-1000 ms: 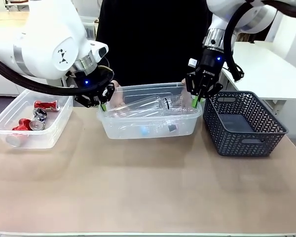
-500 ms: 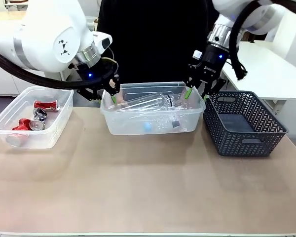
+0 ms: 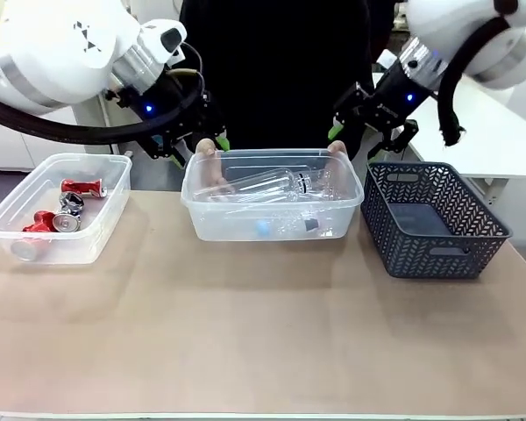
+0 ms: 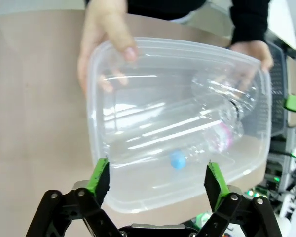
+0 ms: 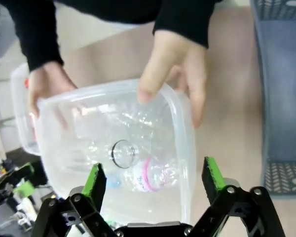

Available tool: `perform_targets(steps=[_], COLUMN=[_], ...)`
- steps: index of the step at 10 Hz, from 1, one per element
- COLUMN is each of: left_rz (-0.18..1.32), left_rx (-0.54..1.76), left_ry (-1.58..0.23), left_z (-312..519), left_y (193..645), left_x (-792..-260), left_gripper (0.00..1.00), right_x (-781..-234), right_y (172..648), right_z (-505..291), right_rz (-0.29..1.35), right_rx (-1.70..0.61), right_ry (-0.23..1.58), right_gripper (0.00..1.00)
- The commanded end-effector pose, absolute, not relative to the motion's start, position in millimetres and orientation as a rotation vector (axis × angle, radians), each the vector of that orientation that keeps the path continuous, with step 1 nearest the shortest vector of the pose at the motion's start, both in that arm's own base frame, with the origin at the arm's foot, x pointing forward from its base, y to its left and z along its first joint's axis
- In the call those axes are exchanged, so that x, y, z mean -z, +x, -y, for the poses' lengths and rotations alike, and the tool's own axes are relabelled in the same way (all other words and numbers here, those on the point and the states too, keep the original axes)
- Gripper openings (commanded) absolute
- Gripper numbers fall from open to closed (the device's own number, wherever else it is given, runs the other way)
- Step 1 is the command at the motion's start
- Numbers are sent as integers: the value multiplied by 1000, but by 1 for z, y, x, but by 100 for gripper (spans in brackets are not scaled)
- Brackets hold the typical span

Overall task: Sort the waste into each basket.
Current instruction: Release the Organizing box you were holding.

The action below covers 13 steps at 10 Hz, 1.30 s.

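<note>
while its green pads stood spread wide with nothing between them, the left pincer (image 3: 212, 143) hung just above the far left corner of the middle tub (image 3: 272, 226), clear of its rim. in the left wrist view those same fingers (image 4: 99, 177) framed the near wall of that tub from above without touching it. the right pincer (image 3: 344, 133) was likewise spread and empty, held in the air over the tub's far right corner, and in the right wrist view its fingers (image 5: 211, 177) stood either side of the tub's end with a gap all round.

a person at the far side held the middle tub with both hands, one hand (image 3: 208, 156) on its left end and the other hand (image 3: 337, 151) on its right end, thumbs hooked over the rolled rim. inside it lay clear plastic bottles (image 3: 272, 186), one with a pink band near the neck and a blue cap (image 4: 177, 160) on the floor of the tub.

left of it, well apart on the tabletop (image 3: 263, 342), sat the second clear tub (image 3: 101, 224), holding crushed red and silver cans (image 3: 66, 206). just beside the middle tub on the right stood a dark grey lattice basket (image 3: 434, 250), and nothing could be made out inside it.
</note>
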State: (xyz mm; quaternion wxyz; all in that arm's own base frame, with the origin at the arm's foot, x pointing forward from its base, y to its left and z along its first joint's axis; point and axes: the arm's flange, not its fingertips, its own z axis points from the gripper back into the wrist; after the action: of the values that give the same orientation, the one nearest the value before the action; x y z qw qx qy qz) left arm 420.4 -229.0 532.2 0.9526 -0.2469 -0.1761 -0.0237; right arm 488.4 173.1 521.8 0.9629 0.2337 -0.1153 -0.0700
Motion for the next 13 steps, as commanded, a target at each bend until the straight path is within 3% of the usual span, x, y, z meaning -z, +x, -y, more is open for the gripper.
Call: perform_targets(steps=[1,8,11,13], left_rz=[361,353,316,214], left_rx=[12,28,235,310], left_ry=[-451,-466,-589,-862], left_z=[231,230,210,156], left_y=[423,423,391,349], left_x=[-530,-527,-583,-599], left_gripper=[100,100,100,100], right_x=[-525,-520,-583,-615], right_y=[494,491,400,334], right_z=[-172,-171,-93,-37], right_rz=[192,203,17,-48], right_rx=[152,143,111,212], right_ry=[474,472,823,1088], right_gripper=[100,100,100,100])
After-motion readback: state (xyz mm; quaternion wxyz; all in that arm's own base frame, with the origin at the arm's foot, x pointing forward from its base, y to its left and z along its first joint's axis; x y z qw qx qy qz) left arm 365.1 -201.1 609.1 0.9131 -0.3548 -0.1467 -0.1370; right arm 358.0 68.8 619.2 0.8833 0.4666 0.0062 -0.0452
